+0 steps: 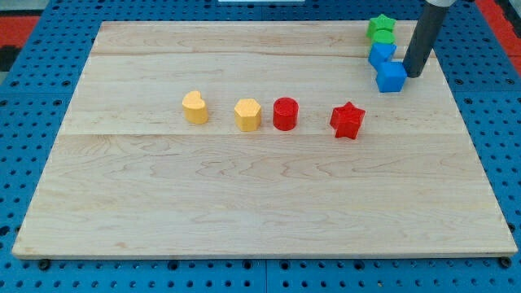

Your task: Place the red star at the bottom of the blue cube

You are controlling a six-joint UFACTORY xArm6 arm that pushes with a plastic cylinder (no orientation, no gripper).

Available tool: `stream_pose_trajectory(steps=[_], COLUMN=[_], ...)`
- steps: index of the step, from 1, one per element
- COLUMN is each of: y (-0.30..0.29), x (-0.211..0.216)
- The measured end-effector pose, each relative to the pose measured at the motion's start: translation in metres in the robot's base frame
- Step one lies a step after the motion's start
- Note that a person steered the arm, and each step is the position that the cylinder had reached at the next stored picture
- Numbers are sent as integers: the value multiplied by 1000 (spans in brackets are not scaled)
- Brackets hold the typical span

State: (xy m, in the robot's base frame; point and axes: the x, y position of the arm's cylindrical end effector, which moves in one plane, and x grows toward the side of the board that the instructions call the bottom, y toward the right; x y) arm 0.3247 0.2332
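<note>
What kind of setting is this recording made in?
Probably a lab tabletop rig for pushing tests: a wooden board on a blue perforated base, small coloured blocks such as the red star and blue cube, with my tip beside that cube.

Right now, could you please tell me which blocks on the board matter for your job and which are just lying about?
For the job:
red star
blue cube
my tip, just right of the blue cube

Lying about:
red cylinder
yellow heart
yellow hexagon
second blue block
green star
</note>
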Motion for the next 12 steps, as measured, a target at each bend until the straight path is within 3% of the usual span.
stream_pose_trajectory(steps=[2, 4, 6, 7, 8, 10, 12], y=[12, 38, -50, -125, -164, -160, -97], x=[8, 104, 159, 152, 137, 99, 118])
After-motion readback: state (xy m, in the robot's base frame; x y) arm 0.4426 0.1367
